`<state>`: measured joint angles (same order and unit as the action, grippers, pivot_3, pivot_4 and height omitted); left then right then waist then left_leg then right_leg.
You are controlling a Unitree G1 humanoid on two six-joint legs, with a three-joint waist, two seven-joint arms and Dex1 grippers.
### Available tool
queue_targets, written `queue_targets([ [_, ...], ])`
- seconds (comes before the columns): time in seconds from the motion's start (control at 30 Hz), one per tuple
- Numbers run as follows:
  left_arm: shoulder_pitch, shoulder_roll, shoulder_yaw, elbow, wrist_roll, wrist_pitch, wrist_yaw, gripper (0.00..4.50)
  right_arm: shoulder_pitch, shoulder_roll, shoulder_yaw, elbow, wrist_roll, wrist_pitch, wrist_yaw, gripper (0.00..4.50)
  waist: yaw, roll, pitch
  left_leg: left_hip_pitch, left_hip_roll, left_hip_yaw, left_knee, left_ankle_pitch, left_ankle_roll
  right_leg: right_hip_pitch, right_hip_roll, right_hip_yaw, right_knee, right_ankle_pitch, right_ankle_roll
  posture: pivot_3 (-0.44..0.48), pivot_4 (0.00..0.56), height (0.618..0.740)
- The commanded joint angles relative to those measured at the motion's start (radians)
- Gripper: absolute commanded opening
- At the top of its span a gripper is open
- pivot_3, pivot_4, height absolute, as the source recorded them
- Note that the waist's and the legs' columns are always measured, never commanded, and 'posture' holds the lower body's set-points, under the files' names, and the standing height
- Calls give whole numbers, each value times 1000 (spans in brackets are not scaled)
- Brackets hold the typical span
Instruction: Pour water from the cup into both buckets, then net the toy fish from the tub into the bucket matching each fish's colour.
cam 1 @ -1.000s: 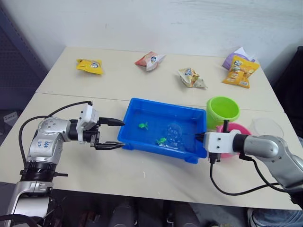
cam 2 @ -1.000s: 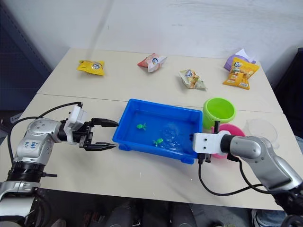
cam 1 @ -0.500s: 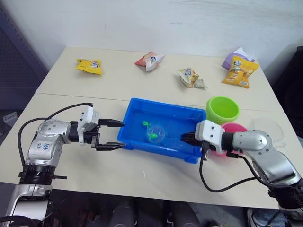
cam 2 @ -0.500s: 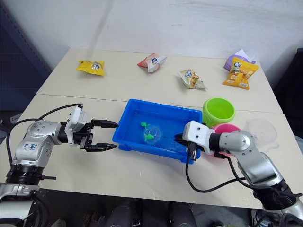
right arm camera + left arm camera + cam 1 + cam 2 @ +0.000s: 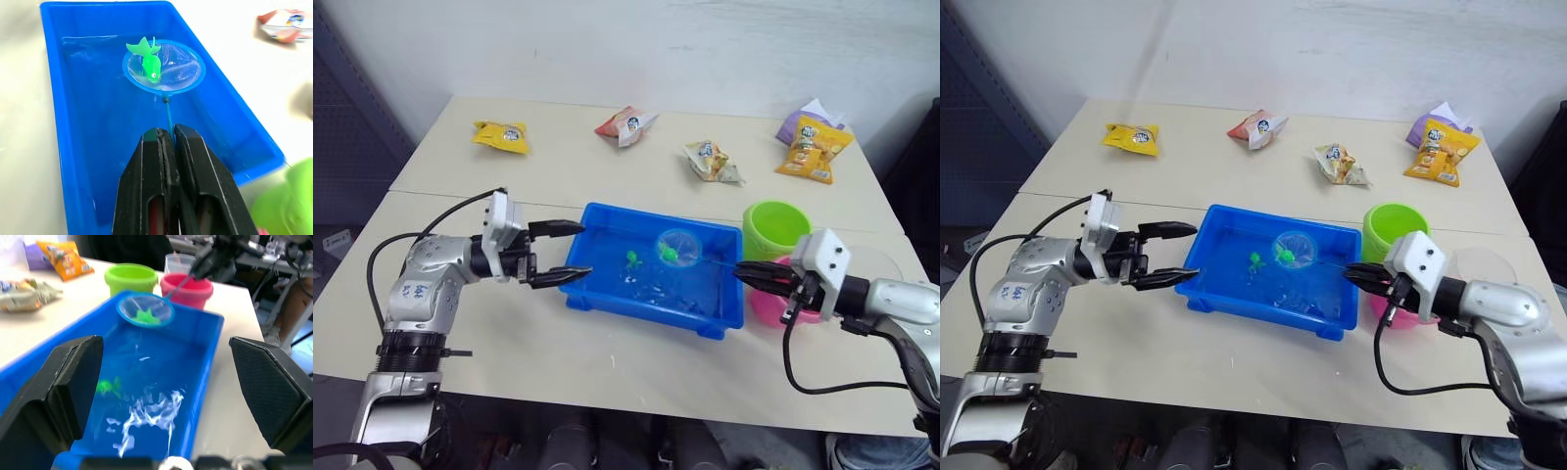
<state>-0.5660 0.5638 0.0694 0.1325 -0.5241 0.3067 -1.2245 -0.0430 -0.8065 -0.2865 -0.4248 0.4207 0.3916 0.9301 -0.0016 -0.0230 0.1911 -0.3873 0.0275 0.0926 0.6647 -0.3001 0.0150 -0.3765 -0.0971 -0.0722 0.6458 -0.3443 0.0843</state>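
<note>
2 tables: pushed together edge to edge; the table [image 5: 607, 357] nearer the robot carries the task's things.
Tub: the blue tub [image 5: 603, 220] sits mid-table with its long axis along the near edge; it holds rippling water.
Buckets: the green bucket [image 5: 775, 228] stands just beside the tub's far right corner, and the pink bucket [image 5: 766, 304] just nearer the robot, touching or almost touching it.
Cup: the clear cup [image 5: 873, 262] stands toward the table's right edge, beyond the buckets.
Right tool [image 5: 167, 142]: clamped on the net's thin handle, hovering over the pink bucket, handle running leftward along the tub's long axis.
Left tool [image 5: 570, 251]: fingers spread wide, holding nothing, tips at the tub's left short wall, 1 finger over the rim.
Net [image 5: 163, 66]: hoop lifted above the water near the tub's far wall.
Fish: 1 green fish [image 5: 149, 61] lies in the mesh; 1 more green fish [image 5: 631, 258] floats just left of the hoop.
Key relation: the green bucket lies right of the hoop, beyond the tub's right wall, close to the right tool, so the carry looks like a short swing right and slightly away.
Obstacles: the tub's right rim, and the pink bucket under the tool, the wrong colour for this fish.
Clutter: snack packets [image 5: 709, 161] lie on the far table, well apart.
</note>
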Motion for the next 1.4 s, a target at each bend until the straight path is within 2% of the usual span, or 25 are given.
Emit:
queue_targets([
  [0.03,-34,-26,9,-12,-27,20,28,4435,30,-2,-96,-50,26,-39,-14,0,-2,0,0,0,0,0,0,0,0,0,0,0,0,0,0,0,150,738],
  [0.2,-84,-84,6,1,-21,-1,47,4435,64,-17,-204,-29,37,-54,-21,0,1,0,0,1,0,0,0,1,-1,0,1,0,0,0,0,0,150,738],
  [0.33,-109,-123,-2,7,-15,-10,56,4435,41,-46,-269,83,-19,-126,-36,0,0,0,0,1,0,0,0,1,-1,0,0,0,-1,0,0,0,150,738],
  [0.5,-114,-133,-10,26,-5,-26,43,4435,11,-111,-240,241,-146,-265,-48,0,-2,0,0,1,0,1,0,1,-1,0,1,1,-1,0,0,0,150,738],
  [0.57,-113,-134,-11,34,-2,-36,39,4435,-16,-127,-214,323,-230,-341,-104,0,-2,0,0,1,0,1,0,1,-1,0,1,1,-1,0,0,0,150,738],
  [0.7,-110,-139,-14,48,7,-67,36,4435,-27,-187,-132,509,-471,-642,-226,0,-1,0,0,1,-1,1,0,1,-1,0,1,1,-1,0,0,0,150,738],
  [0.8,-104,-143,-21,56,16,-91,29,4435,-59,-187,-97,600,-568,-760,-351,0,-1,0,0,1,0,1,0,1,-2,0,1,1,-1,0,0,0,150,738],
  [0.93,-99,-142,-21,53,19,-103,31,4435,-45,-262,-42,669,-824,-941,-565,0,-2,1,0,1,0,2,1,2,-2,0,1,1,-1,0,0,0,150,738],
  [1.07,-97,-140,-20,54,19,-110,36,4435,-36,-335,-7,689,-1068,-1039,-832,0,-4,2,0,1,0,2,0,2,-3,-1,1,2,0,0,0,0,150,738],
  [1.23,-97,-149,-25,54,21,-118,44,4435,4,-380,31,729,-1231,-1092,-1070,0,-3,1,0,1,0,2,0,3,-4,-1,2,3,0,0,0,0,150,738],
  [1.4,-94,-160,-31,51,22,-119,54,4435,-8,-401,91,781,-1299,-1099,-1187,0,-5,1,0,1,0,3,0,3,-4,-1,2,3,0,0,0,0,150,738],
])
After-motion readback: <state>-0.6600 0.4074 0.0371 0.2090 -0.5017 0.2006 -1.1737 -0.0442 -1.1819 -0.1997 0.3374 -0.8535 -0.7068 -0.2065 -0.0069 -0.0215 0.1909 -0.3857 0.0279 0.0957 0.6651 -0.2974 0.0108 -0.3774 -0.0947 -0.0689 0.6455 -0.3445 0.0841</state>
